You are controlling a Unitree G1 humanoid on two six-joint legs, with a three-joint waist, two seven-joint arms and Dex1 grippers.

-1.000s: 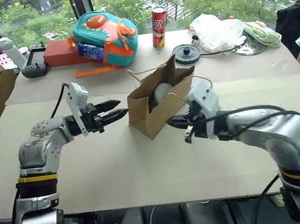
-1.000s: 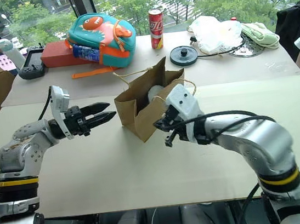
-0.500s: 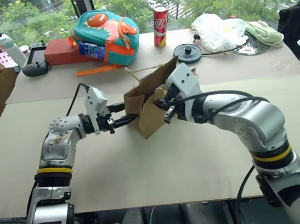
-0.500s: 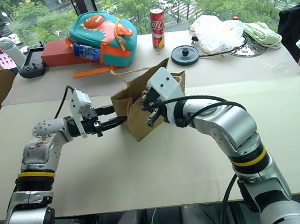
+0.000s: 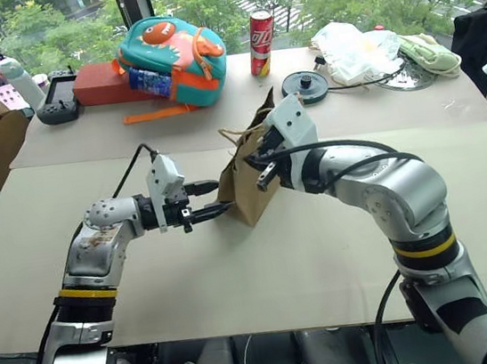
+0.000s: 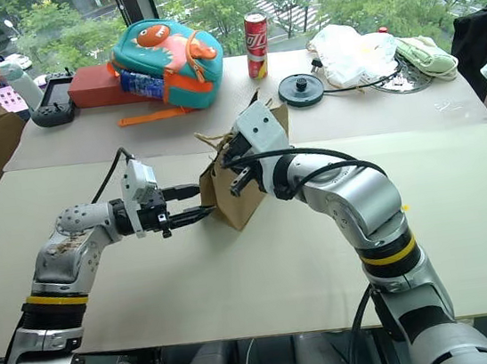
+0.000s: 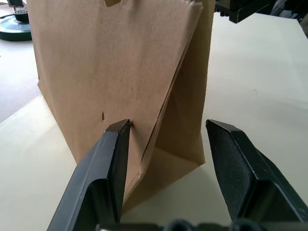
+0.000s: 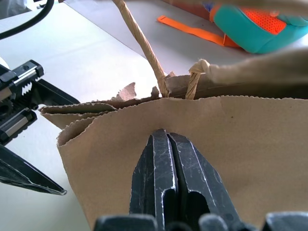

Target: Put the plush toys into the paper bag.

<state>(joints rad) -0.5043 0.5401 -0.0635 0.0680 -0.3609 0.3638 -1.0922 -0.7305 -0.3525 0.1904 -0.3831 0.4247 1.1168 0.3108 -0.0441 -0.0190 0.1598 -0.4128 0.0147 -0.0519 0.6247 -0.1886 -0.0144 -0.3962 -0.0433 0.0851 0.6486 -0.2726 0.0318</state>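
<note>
2 head eyes look down over table; both wrist views close on paper bag.

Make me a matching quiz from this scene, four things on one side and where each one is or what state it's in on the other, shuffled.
1. left hand
2. right hand
3. soda can
4. backpack

A. shut, against the paper bag
B. leaning on a red box
C. open, one finger touching the bag's side
D. upright at the table's far edge

Pairs: 1-C, 2-A, 3-D, 4-B
</note>
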